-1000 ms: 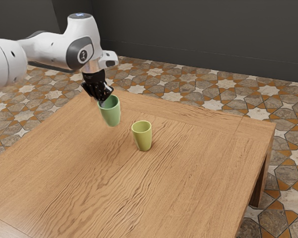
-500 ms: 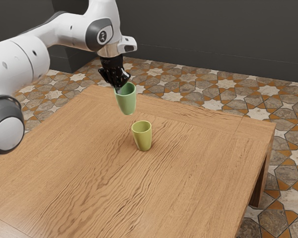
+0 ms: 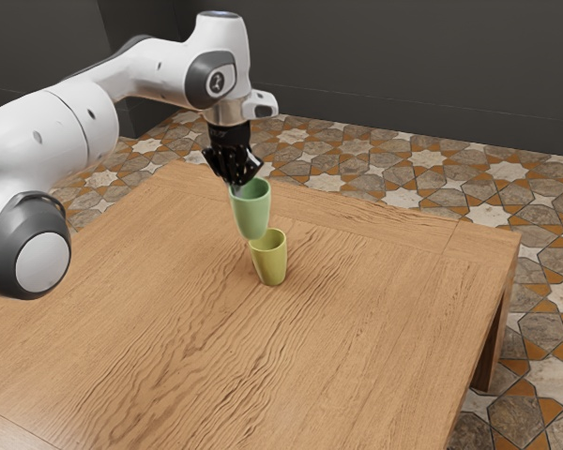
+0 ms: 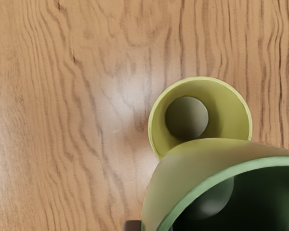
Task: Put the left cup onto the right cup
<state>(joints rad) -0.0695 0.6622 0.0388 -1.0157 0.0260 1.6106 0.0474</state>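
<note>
hand [image 3: 236, 180] holds green cup [image 3: 251, 210] above yellow-green cup [image 3: 268, 256].

The upper cup [image 3: 251, 211] hangs just above the lower cup [image 3: 269, 261] on the table [image 3: 263, 356].

Wooden table [image 3: 357, 319], patterned tile floor [image 3: 507, 187]

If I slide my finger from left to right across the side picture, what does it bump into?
White robot arm → gripper holding the green cup → table leg. The yellow-green cup overlaps the green one, so it gets no place.
</note>
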